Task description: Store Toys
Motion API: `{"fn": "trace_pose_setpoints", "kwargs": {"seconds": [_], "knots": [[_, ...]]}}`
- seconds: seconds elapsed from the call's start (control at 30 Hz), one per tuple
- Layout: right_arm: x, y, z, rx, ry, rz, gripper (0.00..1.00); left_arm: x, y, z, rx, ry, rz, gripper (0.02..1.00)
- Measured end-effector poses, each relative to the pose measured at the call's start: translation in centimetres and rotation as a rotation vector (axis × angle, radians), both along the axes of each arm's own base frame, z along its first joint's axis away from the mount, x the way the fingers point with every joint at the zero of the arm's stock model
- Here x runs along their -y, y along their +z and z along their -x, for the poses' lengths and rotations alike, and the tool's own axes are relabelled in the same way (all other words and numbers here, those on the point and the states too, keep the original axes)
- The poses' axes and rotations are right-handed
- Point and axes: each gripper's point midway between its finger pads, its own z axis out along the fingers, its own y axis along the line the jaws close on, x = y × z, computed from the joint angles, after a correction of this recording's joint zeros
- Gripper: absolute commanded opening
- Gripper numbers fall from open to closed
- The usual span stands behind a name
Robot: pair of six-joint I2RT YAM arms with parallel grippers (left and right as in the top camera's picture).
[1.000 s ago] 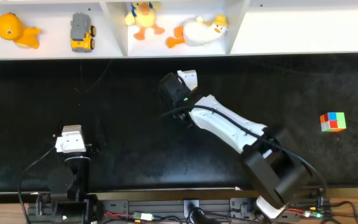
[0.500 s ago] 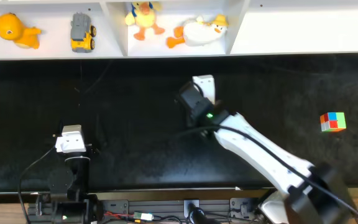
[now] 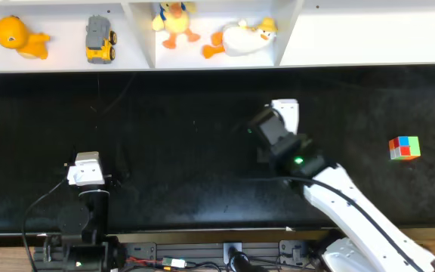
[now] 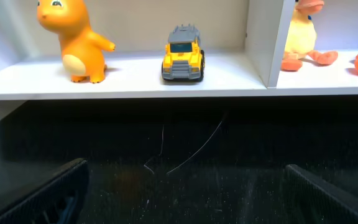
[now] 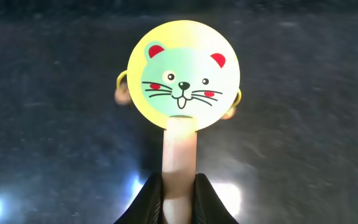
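Observation:
A round yellow-and-green drum toy with a cat face [image 5: 183, 73] and a pale handle is held over the black mat. My right gripper [image 5: 179, 186] is shut on that handle. From above, the right gripper [image 3: 276, 130] hangs over the middle of the mat, right of centre. A multicoloured cube [image 3: 404, 147] lies on the mat at the far right. My left gripper [image 3: 87, 170] rests near its base at the left; its fingers [image 4: 48, 193] stand wide apart and open, facing the shelf.
A white shelf [image 3: 217, 60] runs along the back. It holds an orange figure [image 3: 20, 35], a yellow truck [image 3: 100, 39], a yellow duck plush [image 3: 175, 23] and a lying white duck [image 3: 244, 38]. The rightmost compartment [image 3: 368, 30] is bare.
My right arm has swung to the right over the mat, carrying the drum toy towards the cube's side. The left arm has stayed still.

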Motion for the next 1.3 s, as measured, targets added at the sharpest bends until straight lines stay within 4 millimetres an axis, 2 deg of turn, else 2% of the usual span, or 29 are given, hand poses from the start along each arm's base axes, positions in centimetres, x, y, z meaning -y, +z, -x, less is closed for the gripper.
{"fn": "trace_pose_setpoints", "kwargs": {"seconds": [0.17,0.5,0.93,1.07,1.17,1.3], "knots": [[2.3,1.0,-0.1,0.018,-0.061,-0.005,0.08,0.0,0.0,0.0,0.0,0.0,0.0,0.998],[5.3,3.0,-0.2,0.069,-0.09,0.009,0.099,0.0,0.0,0.0,0.0,0.0,0.0,0.998],[9.5,3.2,-1.1,0.058,-0.1,0.09,0.13,0.0,0.0,0.0,0.0,0.0,0.0,0.998],[10.3,2.4,-1.3,0.017,-0.078,0.116,0.137,0.0,0.0,0.0,0.0,0.0,0.0,0.998],[10.4,2.5,-2.2,-0.003,-0.051,0.134,0.123,0.0,0.0,0.0,0.0,0.0,0.0,0.998],[10.3,4.2,-4.6,0.028,-0.013,0.147,0.121,0.0,0.0,0.0,0.0,0.0,0.0,0.998]]}}
